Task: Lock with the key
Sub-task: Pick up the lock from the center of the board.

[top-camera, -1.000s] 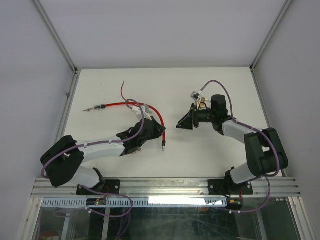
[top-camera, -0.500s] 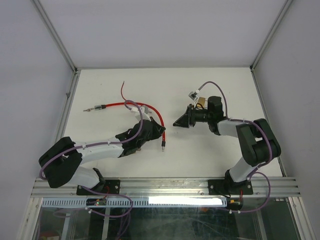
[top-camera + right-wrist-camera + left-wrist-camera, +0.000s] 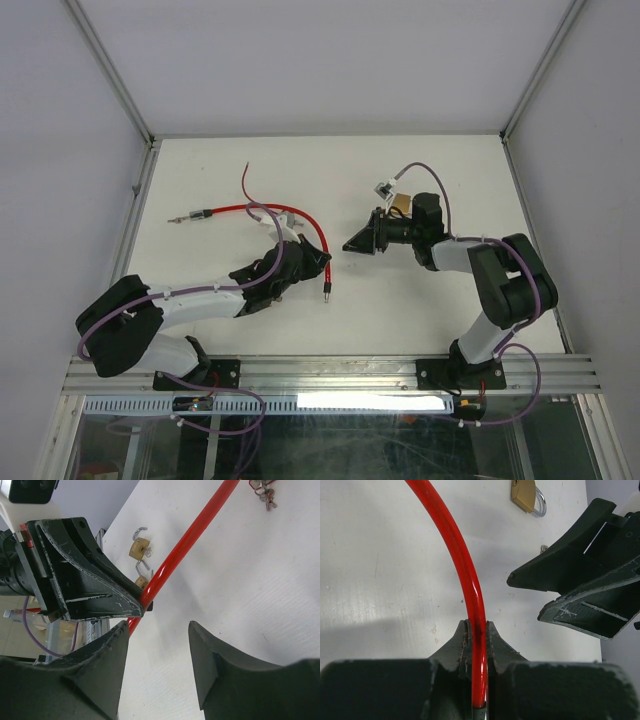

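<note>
Right of centre on white counter [image 3: 330, 170], brass padlock [image 3: 400, 203] lies flat; keys [image 3: 263, 492] rest beside red cable [image 3: 451, 540]. Left pincer [image 3: 477, 625] clamped on that cable; right pincer [image 3: 156, 627] apart, empty, close by. Judgement: hold cable steady, approach key squarely, seat fully before turning. No brand or writing legible.

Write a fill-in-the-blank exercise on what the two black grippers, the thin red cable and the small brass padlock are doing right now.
1. The left gripper is shut on a thin ____ plastic-sheathed cable.
2. The right gripper stands ____, with nothing between its jaws.
3. The small brass padlock lies on the white tabletop, held by ____ gripper.
Missing words: red; open; neither.
</note>
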{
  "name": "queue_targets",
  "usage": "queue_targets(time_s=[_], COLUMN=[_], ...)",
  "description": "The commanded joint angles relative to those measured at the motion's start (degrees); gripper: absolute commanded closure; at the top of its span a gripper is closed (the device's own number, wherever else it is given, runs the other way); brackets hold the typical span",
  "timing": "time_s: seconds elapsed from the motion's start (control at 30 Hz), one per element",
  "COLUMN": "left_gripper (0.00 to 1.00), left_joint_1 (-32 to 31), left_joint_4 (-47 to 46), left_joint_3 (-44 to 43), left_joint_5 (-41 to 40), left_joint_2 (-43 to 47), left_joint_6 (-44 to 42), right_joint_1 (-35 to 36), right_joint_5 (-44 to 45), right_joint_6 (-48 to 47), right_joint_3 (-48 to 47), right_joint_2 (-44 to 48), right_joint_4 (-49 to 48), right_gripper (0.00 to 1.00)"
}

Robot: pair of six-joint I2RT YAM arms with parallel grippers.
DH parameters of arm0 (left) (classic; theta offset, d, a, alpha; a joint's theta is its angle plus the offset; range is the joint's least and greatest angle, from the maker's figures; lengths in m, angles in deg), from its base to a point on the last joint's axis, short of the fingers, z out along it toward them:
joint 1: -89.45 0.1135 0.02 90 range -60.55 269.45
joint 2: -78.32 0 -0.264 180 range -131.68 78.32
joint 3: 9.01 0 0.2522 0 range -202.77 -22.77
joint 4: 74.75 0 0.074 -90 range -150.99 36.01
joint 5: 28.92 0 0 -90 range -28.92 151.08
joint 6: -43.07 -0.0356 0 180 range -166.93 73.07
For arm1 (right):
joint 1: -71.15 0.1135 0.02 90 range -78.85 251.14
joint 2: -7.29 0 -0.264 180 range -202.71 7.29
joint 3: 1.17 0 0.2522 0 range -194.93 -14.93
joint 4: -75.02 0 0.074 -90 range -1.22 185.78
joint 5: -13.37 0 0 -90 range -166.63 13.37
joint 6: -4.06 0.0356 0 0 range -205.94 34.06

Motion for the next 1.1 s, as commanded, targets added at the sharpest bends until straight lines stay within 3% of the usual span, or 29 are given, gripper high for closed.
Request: queue_targets(time_s=[0.0, 0.57, 0.83, 1.07], left_gripper=[1.00, 1.00, 1.00, 1.00], left_joint_1=[-0.5, -0.6, -0.6, -0.6], left_joint_4=[-6.2, -8.1, -8.0, -9.9], left_joint_3=[0.2, -0.3, -0.7, -1.3], left_joint_5=[1.1, -0.8, -4.7, -5.3], left_joint_2=[2.5, 2.0, 3.5, 2.4], left_joint_6=[0.8, 1.2, 1.3, 1.6], right_joint_1=[0.4, 4.3, 4.6, 7.9], right_joint_5=[0.6, -0.4, -3.2, -0.2], right_joint_6=[0.5, 5.4, 5.4, 7.0], right_joint_3=[-0.3, 0.6, 1.8, 1.9], right_joint_2=[0.1, -1.6, -1.3, 0.0], right_joint_4=[-3.8, -8.8, -6.5, -5.9], right_gripper=[0.46, 0.44, 0.45, 0.47])
